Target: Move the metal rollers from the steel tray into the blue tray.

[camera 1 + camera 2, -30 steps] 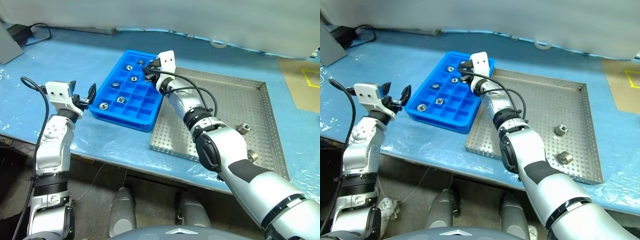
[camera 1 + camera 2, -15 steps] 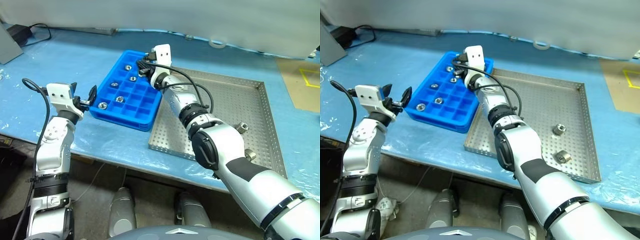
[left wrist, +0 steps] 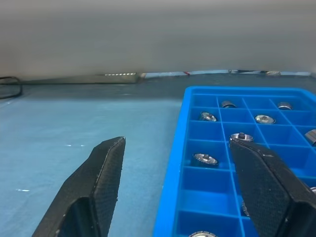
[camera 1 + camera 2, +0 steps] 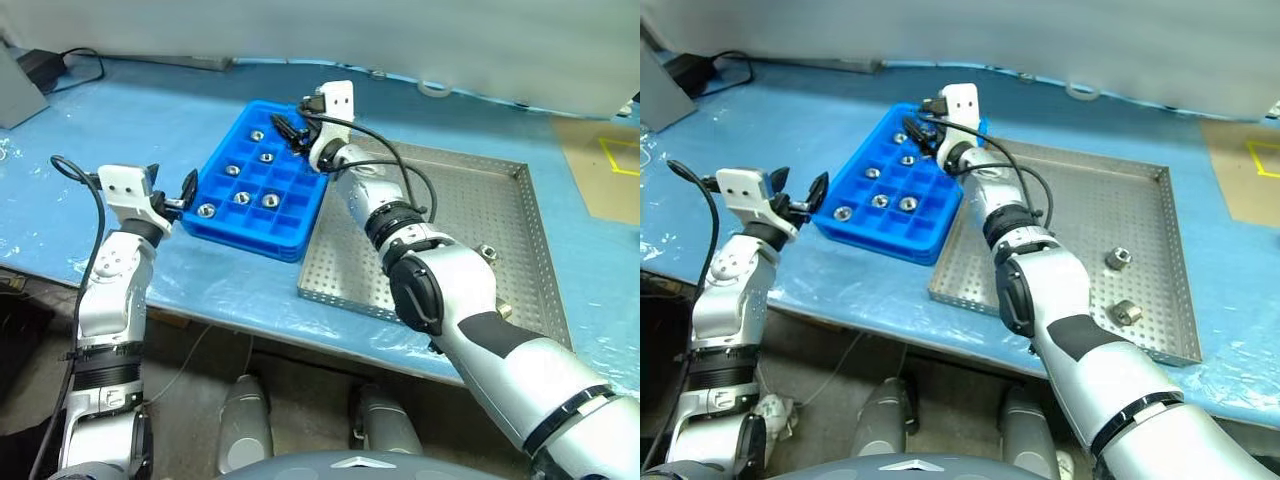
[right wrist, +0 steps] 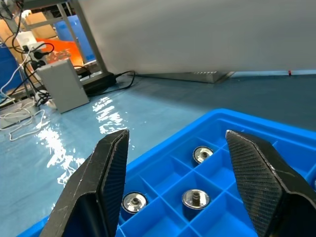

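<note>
While two metal rollers are left at the near right of the steel tray, the rest are seen seated in separate compartments of the blue tray, which lies just left of it. At the near left, the left gripper is held beside the blue tray's left end, its fingers spread and empty. Farther back, the right gripper is found over the far end of the blue tray; its fingers, clamped shut a second ago, are now parted with nothing between them. One more roller is now counted near the tray's middle. A delivery is judged complete, with two rollers outstanding.
</note>
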{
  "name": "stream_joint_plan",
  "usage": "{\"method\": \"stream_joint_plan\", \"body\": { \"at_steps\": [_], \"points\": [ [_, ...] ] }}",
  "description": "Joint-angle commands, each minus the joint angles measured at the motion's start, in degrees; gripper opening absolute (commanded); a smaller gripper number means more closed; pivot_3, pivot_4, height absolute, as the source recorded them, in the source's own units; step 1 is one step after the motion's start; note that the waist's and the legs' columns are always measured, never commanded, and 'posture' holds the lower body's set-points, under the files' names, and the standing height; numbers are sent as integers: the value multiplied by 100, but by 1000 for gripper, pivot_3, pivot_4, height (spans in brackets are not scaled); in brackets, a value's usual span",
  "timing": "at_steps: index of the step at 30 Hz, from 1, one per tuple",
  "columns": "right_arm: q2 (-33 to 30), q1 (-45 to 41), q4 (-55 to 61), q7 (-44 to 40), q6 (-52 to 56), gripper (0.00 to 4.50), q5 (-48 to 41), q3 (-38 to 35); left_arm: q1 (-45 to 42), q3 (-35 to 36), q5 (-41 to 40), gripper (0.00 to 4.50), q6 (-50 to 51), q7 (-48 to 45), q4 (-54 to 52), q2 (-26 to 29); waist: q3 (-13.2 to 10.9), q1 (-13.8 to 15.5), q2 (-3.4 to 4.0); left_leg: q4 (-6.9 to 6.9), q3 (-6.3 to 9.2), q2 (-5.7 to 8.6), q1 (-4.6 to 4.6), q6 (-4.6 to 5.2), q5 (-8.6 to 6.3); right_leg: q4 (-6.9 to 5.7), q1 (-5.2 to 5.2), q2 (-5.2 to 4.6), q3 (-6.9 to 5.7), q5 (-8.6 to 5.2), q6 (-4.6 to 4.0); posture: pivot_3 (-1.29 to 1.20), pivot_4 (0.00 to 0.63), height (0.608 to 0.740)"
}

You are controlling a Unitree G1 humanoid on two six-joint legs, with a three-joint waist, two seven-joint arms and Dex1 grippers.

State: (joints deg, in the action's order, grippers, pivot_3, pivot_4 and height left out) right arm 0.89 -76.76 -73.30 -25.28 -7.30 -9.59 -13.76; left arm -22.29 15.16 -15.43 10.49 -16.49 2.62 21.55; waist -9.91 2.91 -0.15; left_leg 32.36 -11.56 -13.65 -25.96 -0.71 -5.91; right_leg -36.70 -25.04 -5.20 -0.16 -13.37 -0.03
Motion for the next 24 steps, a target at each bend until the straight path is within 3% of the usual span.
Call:
{"method": "stream_joint_plan", "body": {
  "at_steps": [1, 7, 14, 20, 24],
  "points": [
    [-502, 202, 377, -292, -146, 3261, -110, -113, -413, -262, -48, 3610, -247, -340, 321, -122, 0, -6, 0, 4, -1, 1, 0, 1, 0, 0, 1, 0, 2, 1, -1, -226, 150, 740],
    [-1305, 818, 1154, -1282, 248, 3261, -279, -33, -1011, -565, -72, 3610, -537, -917, 1088, -331, 0, -126, -1, 33, -9, 2, -2, 20, -10, 0, 6, 0, 18, 5, -3, -316, 150, 740],
    [-2822, 2438, 3501, -2608, 1766, 3261, -227, 485, -1500, -1203, -244, 3610, -509, -2352, 1653, -482, 0, -198, -3, 48, -21, 1, 3, 63, -18, -2, 17, 11, 22, 5, -4, -447, 150, 740],
    [-4107, 3465, 4580, -2344, 2808, 3261, -30, 347, -1904, -1490, -54, 3610, -858, -2730, 2399, -793, 0, -230, -3, 71, -34, 6, 18, 65, -36, 5, 36, 2, 39, 6, -5, -542, 150, 740],
    [-4395, 3818, 4811, -1965, 3424, 3261, -53, 267, -2078, -1521, -7, 3610, -1043, -2863, 2739, -938, -2, -394, -7, 71, -43, 10, 89, 68, -42, 20, 102, 0, 44, 5, -5, -560, 150, 740]
  ]
}}
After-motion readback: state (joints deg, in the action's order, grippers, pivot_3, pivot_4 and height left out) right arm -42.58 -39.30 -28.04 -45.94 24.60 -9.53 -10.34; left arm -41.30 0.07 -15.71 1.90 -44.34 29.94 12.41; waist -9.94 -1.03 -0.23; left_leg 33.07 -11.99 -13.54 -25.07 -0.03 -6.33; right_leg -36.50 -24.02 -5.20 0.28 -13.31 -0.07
